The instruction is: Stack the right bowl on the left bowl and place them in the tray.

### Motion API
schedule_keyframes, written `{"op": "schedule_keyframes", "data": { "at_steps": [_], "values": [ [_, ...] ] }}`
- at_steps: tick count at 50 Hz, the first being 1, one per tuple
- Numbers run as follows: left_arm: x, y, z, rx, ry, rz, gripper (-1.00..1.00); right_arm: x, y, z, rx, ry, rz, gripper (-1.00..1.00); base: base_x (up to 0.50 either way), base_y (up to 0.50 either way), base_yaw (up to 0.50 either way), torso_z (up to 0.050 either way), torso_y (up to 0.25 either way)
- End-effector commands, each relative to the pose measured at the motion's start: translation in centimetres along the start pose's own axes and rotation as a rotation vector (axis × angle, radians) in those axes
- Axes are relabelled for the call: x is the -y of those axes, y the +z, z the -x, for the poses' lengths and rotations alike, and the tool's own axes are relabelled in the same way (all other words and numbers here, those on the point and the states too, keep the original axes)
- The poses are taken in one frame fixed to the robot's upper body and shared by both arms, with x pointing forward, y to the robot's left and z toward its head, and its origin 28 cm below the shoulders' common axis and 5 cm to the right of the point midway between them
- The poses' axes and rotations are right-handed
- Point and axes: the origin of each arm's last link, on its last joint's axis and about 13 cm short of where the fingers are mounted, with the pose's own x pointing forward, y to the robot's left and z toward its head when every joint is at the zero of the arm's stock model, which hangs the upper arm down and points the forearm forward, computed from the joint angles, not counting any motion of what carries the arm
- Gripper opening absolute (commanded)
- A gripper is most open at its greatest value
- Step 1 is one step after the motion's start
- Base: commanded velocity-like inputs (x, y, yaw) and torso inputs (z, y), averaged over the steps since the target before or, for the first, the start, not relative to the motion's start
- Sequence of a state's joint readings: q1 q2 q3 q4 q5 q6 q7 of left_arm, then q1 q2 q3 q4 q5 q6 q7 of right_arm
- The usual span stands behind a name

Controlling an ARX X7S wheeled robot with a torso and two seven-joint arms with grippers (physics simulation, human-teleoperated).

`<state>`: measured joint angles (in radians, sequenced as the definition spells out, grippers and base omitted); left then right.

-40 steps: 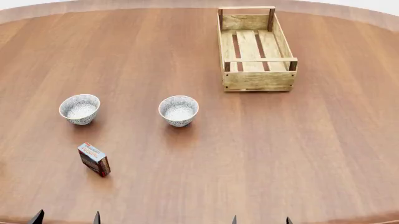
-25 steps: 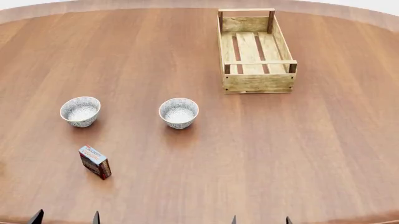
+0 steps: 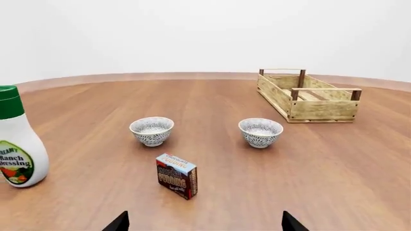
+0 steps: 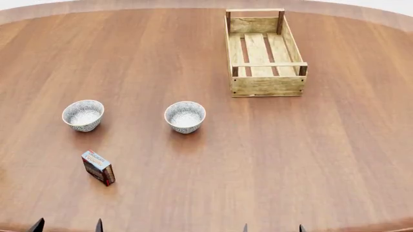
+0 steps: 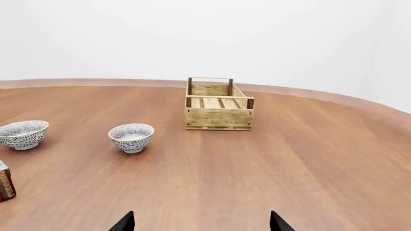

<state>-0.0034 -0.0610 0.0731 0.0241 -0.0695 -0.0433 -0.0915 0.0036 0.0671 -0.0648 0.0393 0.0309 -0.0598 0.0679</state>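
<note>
Two speckled white bowls stand upright on the round wooden table (image 4: 290, 154). The left bowl (image 4: 82, 115) (image 3: 151, 131) (image 5: 23, 134) and the right bowl (image 4: 185, 116) (image 3: 260, 132) (image 5: 132, 137) are apart and both hold nothing. The tray (image 4: 264, 52) (image 3: 307, 96) (image 5: 219, 105), a long light-wood crate, lies at the far right with nothing inside. My left gripper (image 4: 68, 225) (image 3: 204, 223) and right gripper (image 4: 272, 227) (image 5: 201, 222) hang open at the near table edge, only their dark fingertips showing, well short of the bowls.
A small red-and-blue box (image 4: 98, 167) (image 3: 176, 176) stands in front of the left bowl. A ranch dressing bottle (image 3: 17, 139) stands off to the left, seen only in the left wrist view.
The head view has shifted slightly, so everything on the table sits a few pixels lower than before. Nothing on the table has moved; both grippers stay open.
</note>
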Motion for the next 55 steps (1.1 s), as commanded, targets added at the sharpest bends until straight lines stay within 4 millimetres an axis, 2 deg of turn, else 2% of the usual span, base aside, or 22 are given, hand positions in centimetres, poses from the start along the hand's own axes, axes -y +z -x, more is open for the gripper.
{"op": "schedule_keyframes", "data": {
  "at_steps": [1, 11, 27, 41, 45, 47, 51, 52, 55],
  "values": [
    [-0.1, 0.0, 0.1, 0.008, -0.007, -0.008, 1.0, -0.5, 0.4, 0.0, -0.014, 0.009, -0.023, 1.0, 0.0, 0.0, 0.0, 0.0, 0.0],
    [0.0, 0.0, 0.1, 0.007, -0.008, -0.01, 1.0, -0.7, 0.4, 0.1, -0.01, -0.003, 0.002, 1.0, 0.0, 0.01, 0.0, 0.0, 0.0],
    [-0.1, 0.0, 0.1, 0.005, -0.007, -0.011, 1.0, -0.7, 0.3, 0.0, -0.015, -0.004, 0.004, 1.0, 0.0, 0.5, 0.0, 0.0, 0.0],
    [-0.1, 0.0, 0.0, 0.002, -0.002, -0.015, 1.0, -0.7, 0.2, 0.1, -0.015, 0.006, -0.001, 1.0, 0.0, 0.01, 0.0, 0.0, 0.0],
    [0.0, 0.6, -0.2, -0.006, 0.001, -0.012, 1.0, -0.6, 1.0, 0.1, -0.038, 0.031, -0.042, 1.0, 0.0, 0.0, 0.0, 0.0, 0.0],
    [-0.1, 2.2, -0.5, -0.003, 0.005, -0.009, 1.0, -0.5, 2.8, -0.1, -0.027, 0.022, -0.043, 1.0, 0.0, 0.0, 0.0, 0.0, 0.0],
    [-0.1, 4.6, -1.0, -0.026, -0.003, -0.067, 1.0, -0.4, 5.0, -0.4, -0.026, 0.027, -0.04, 1.0, 0.0, 0.0, 0.0, 0.0, 0.0],
    [-0.3, 6.1, -1.5, -0.024, 0.001, -0.04, 1.0, -0.2, 6.6, -0.6, -0.037, 0.042, -0.052, 1.0, 0.0, 0.0, 0.0, 0.0, 0.0],
    [-0.3, 7.5, -2.1, -0.014, 0.011, -0.061, 1.0, -0.2, 8.2, -0.7, -0.026, 0.036, -0.04, 1.0, 0.0, 0.0, 0.0, 0.0, 0.0]
  ]
}}
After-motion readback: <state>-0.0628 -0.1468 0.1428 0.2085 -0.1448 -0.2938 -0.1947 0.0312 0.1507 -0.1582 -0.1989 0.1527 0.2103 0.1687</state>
